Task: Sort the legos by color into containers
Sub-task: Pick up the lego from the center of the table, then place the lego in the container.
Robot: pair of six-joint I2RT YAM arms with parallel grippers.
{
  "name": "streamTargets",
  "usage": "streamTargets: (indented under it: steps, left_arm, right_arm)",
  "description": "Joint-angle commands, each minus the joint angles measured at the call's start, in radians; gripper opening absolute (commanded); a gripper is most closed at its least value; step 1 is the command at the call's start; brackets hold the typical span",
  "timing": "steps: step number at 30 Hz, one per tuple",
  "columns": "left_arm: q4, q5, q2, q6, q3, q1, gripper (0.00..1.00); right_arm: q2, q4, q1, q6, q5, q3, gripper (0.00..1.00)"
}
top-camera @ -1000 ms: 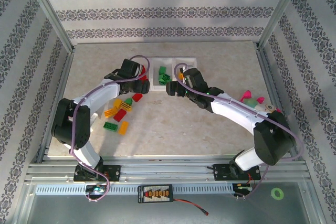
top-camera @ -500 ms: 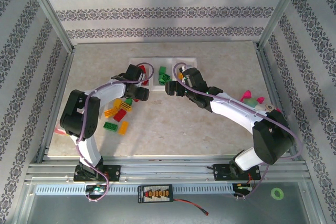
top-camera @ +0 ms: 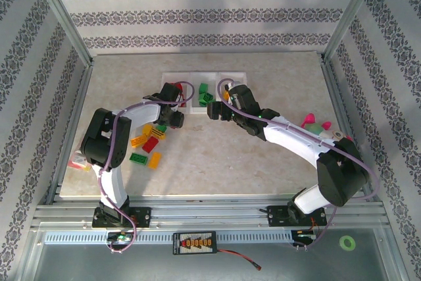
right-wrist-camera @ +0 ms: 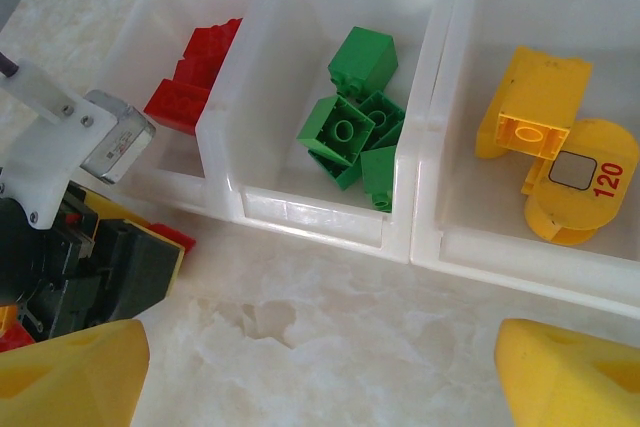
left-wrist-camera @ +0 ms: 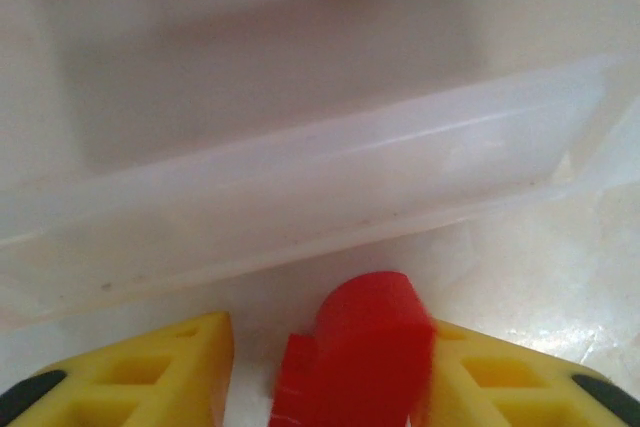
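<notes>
On marble tabletop [top-camera: 217, 156], left gripper [left-wrist-camera: 328, 347] straddles red lego [left-wrist-camera: 365, 332] beside containers' [left-wrist-camera: 300, 177] front wall.

Patterned striped walls [top-camera: 197, 14] enclose a marble table [top-camera: 217, 162].

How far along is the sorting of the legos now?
Done: red legos, green legos and yellow pieces lie in separate containers. In hand: the left tool brackets a red brick beside the containers, with a gap on one side. Left: a loose mixed pile to sort.
</notes>
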Motion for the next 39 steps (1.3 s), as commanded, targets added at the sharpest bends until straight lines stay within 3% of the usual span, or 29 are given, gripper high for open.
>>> streamTargets:
  steps: [1, 13, 23, 28, 39]
  left_arm:
    - [-0.017, -0.027, -0.008, -0.012, 0.022, -0.008, 0.42]
    - [-0.038, -0.061, -0.122, -0.017, 0.013, -0.01, 0.26]
    - [-0.069, -0.159, -0.159, -0.057, 0.151, -0.01, 0.19]
    - [-0.123, -0.21, -0.045, -0.035, 0.339, -0.003, 0.18]
    - [-0.243, -0.174, 0.268, -0.018, 0.738, 0.018, 0.18]
  right_arm:
    - [-0.021, 0.011, 0.011, 0.003, 0.016, -0.009, 0.9]
    - [-0.035, 0.011, 0.012, 0.006, 0.01, -0.005, 0.89]
    - [-0.034, 0.016, 0.025, 0.008, 0.006, -0.004, 0.9]
    - [-0.029, 0.021, 0.025, 0.008, 0.008, -0.004, 0.9]
    - [-0.022, 0.023, 0.026, 0.0, 0.019, 0.007, 0.9]
